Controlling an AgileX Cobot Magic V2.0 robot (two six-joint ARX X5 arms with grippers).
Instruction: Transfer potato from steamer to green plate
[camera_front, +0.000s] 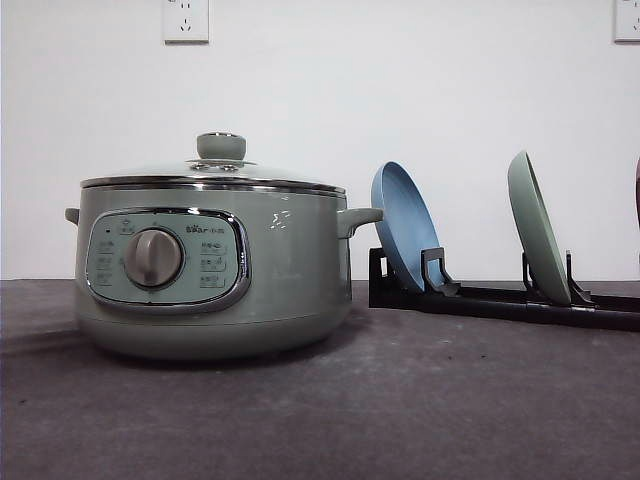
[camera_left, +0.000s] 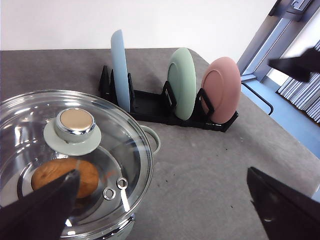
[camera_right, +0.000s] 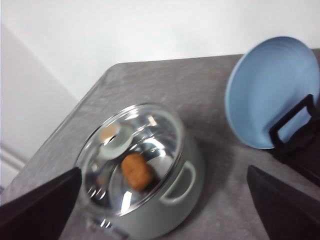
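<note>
Sitting inside the lidded steamer (camera_front: 212, 268), the potato (camera_left: 65, 178) shows through the glass lid (camera_left: 70, 160). Steamer stands on the grey bench (camera_front: 400, 400), left of a black rack (camera_front: 500, 298). Rack holds the blue plate (camera_front: 403, 238), green plate (camera_front: 537, 228) and pink plate (camera_left: 221, 90), all on edge. Left gripper (camera_left: 160, 210) jaws spread wide above the lid; right gripper (camera_right: 160, 207) jaws also spread, holding nothing.

A white wall (camera_front: 400, 90) with two sockets (camera_front: 186, 19) rises behind the grey table (camera_front: 400, 400); window frames (camera_left: 280, 30) stand off to one side.
</note>
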